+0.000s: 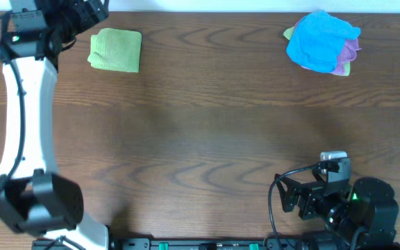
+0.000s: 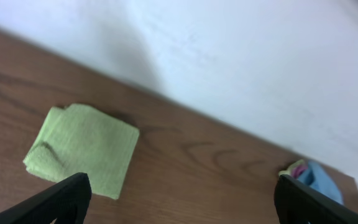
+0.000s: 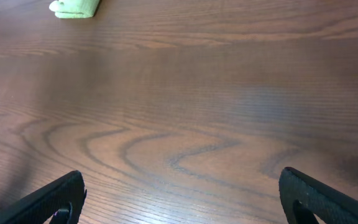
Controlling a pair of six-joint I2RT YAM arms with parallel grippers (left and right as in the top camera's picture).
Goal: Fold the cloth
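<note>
The lime-green cloth (image 1: 115,50) lies folded into a small square at the table's far left. It also shows in the left wrist view (image 2: 82,149) and, far off, in the right wrist view (image 3: 74,7). My left gripper (image 1: 85,12) hovers just left of and behind the cloth; in its wrist view the left gripper (image 2: 182,208) is open, empty and apart from the cloth. My right gripper (image 1: 287,198) rests near the front right edge, far from the cloth. In its wrist view the right gripper (image 3: 179,199) is open over bare wood.
A pile of cloths, bright blue on top of purple and a bit of green (image 1: 323,42), sits at the far right; it shows in the left wrist view (image 2: 316,177) too. The wooden table (image 1: 207,118) lies between them. A white wall (image 2: 241,56) stands behind the table.
</note>
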